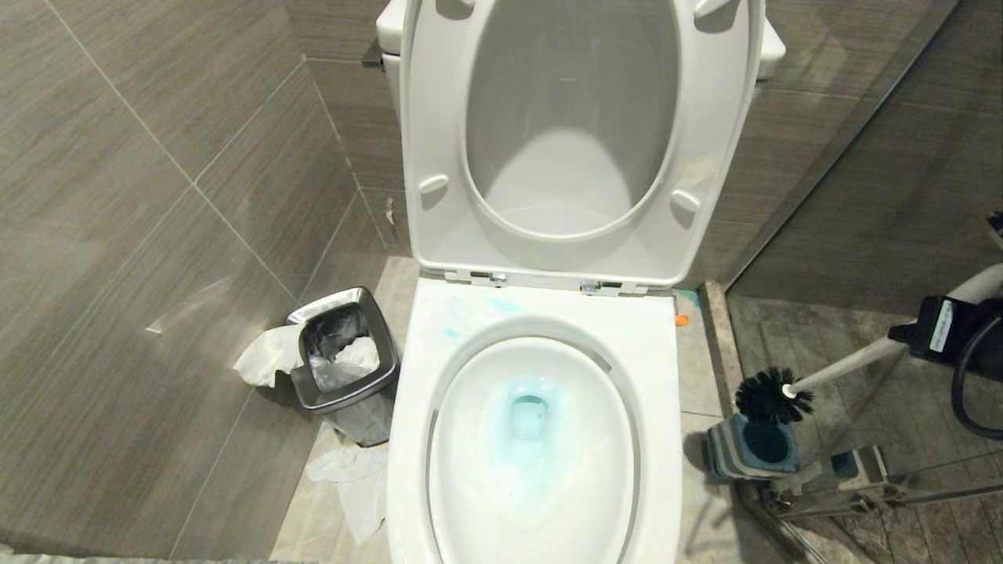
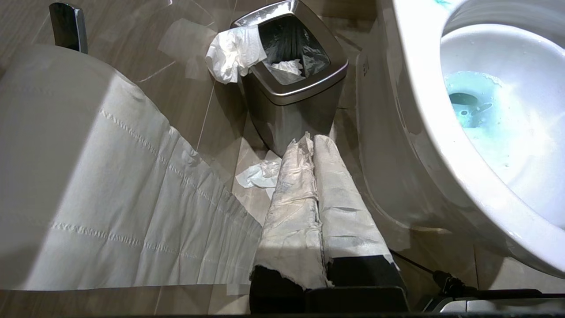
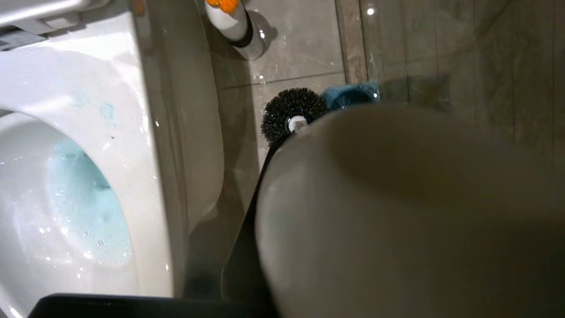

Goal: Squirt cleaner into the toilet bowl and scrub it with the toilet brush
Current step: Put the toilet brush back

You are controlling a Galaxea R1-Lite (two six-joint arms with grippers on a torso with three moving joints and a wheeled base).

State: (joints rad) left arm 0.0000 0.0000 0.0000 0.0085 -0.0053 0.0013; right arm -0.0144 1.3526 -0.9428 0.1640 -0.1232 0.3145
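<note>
Head view alone: right gripper (image 1: 901,338) clamps toilet brush (image 1: 772,395).

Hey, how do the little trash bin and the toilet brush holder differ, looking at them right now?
The trash bin is silver metal, left of the toilet bowl; the brush holder is blue and grey, on the bowl's right. The trash bin holds a black liner and crumpled tissue; the brush holder's well is vacant, with the toilet brush just above it. The bin looks larger. Both are squarish, open-topped and stand on the floor.
</note>
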